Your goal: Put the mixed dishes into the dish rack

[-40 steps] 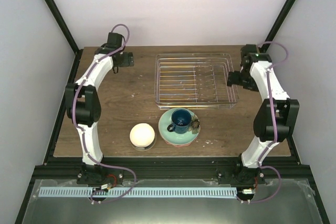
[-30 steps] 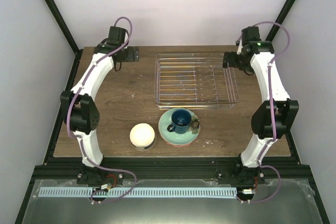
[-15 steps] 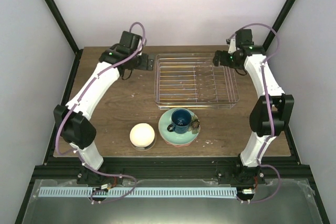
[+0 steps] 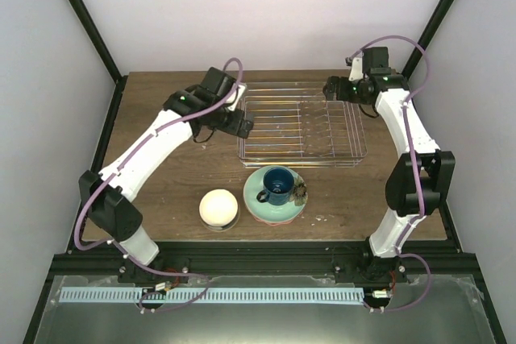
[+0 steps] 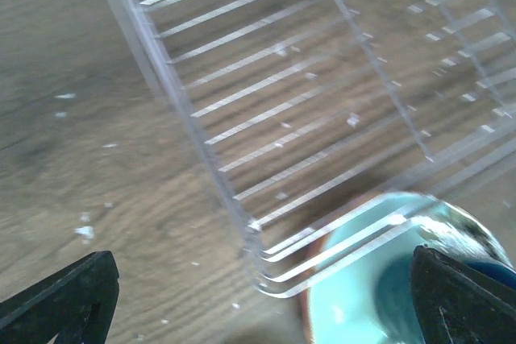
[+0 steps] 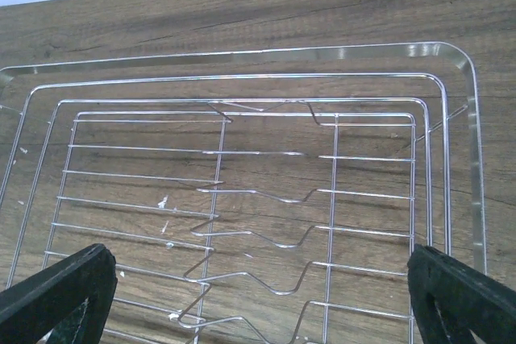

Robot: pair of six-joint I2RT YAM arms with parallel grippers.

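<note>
The rack (image 4: 302, 125) lies flat on the bench (image 4: 177, 159) in the upper middle of the overhead view, with its upright prongs in rows across its right half. Just below its lower edge, on the wood and apart from the wire, the blue mug (image 4: 278, 184) stands upright in a mint-green dish (image 4: 274, 211), its handle pointing left. A small dark lump (image 4: 301, 192) sits on the dish's right rim; I cannot tell what it is. Left of that stack, just beside it, the cream bowl (image 4: 218, 207) rests upside down on the bench.

My left hand (image 4: 242, 125) hangs over the rack's lower left corner. In its own blurred view the fingertips (image 5: 60, 296) sit at the two bottom corners of the frame, spread wide with nothing between them. The rack's corner wires cross the middle, and the green dish and a sliver of the mug show through them at lower right.

My right hand (image 4: 330, 89) is above the rack's upper right corner, spread just as wide and holding nothing. The rack's wires and prongs fill its view, over bare wood grain.
</note>
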